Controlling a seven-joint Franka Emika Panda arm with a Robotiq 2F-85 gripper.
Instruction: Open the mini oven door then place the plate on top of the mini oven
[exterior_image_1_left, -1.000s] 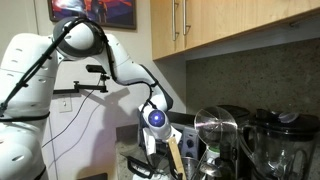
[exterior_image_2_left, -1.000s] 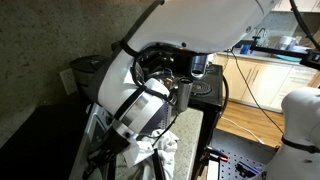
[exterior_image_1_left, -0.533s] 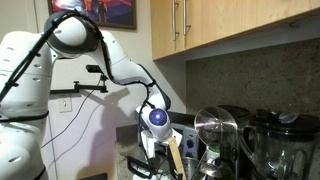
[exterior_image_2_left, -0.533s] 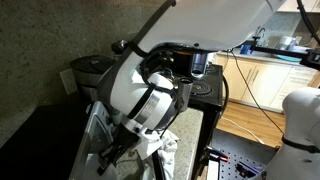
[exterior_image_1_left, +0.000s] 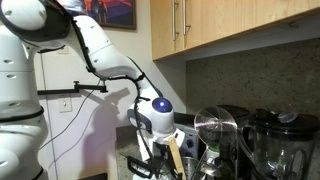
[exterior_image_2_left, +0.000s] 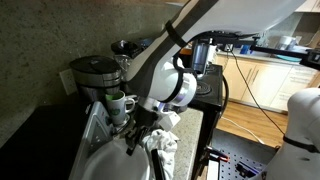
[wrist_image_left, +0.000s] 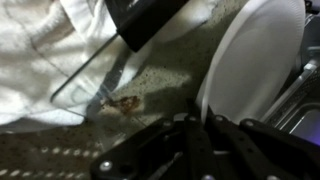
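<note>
In the wrist view a white plate (wrist_image_left: 255, 60) stands on edge at the right, against the mini oven's silver front. My gripper (wrist_image_left: 205, 128) comes in from the bottom, shut on the plate's lower rim, which runs down between the dark fingers (wrist_image_left: 160, 140). At the upper left a see-through panel with a dark edge (wrist_image_left: 95, 70) slants over a white cloth. A black box (exterior_image_2_left: 207, 92) behind the arm seems to be the mini oven. In both exterior views the gripper (exterior_image_1_left: 148, 160) (exterior_image_2_left: 133, 138) hangs low over the counter.
A coffee maker (exterior_image_2_left: 95, 72) and a white mug (exterior_image_2_left: 118, 103) stand by the wall. A clear-jarred blender stands on the counter under wooden cabinets (exterior_image_1_left: 230, 25). A crumpled white cloth (exterior_image_2_left: 165, 145) lies on the speckled counter (wrist_image_left: 170, 75).
The arm's upper links have swung away, uncovering the coffee maker and mug. The wrist has turned and the jaws have closed the last bit.
</note>
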